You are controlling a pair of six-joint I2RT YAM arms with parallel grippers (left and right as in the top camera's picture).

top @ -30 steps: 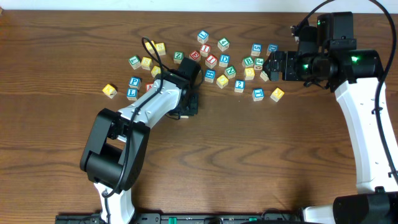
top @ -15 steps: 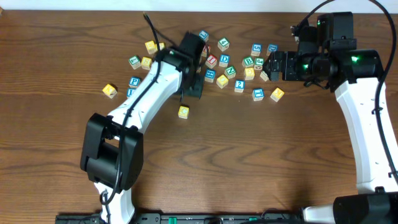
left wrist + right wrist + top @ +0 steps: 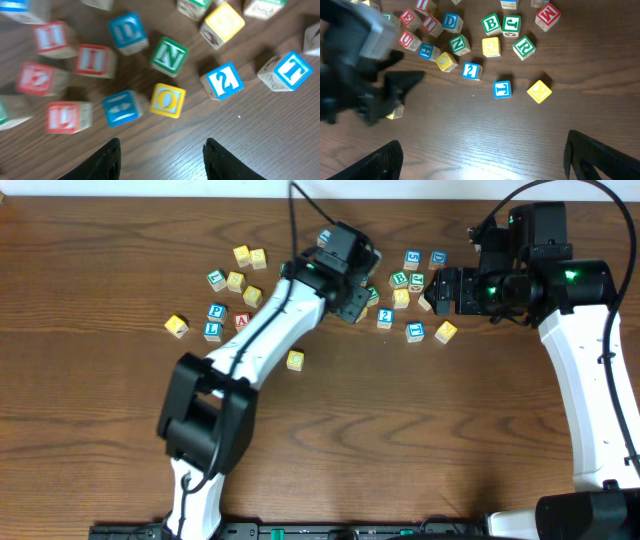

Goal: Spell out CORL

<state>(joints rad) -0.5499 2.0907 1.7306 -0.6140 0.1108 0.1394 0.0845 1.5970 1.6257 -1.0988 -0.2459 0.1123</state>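
Hovering over the scatter of letter blocks, the left pincer (image 3: 162,161) stood released, its two dark fingertips (image 3: 107,160) spread with only bare bench (image 3: 260,145) between them. Just beyond them the left wrist view showed the yellow O block (image 3: 167,100), the green N block (image 3: 169,56) past it and the blue 2 block (image 3: 224,80) off to one side. Overhead, the left arm (image 3: 270,320) largely covered the O. The right pincer (image 3: 490,160) was likewise released and empty, and its view took in the green R block (image 3: 524,46) and the green B block (image 3: 491,23). Only the overhead view plainly showed one yellow block (image 3: 295,360) lying apart from the rest, its letter unreadable.
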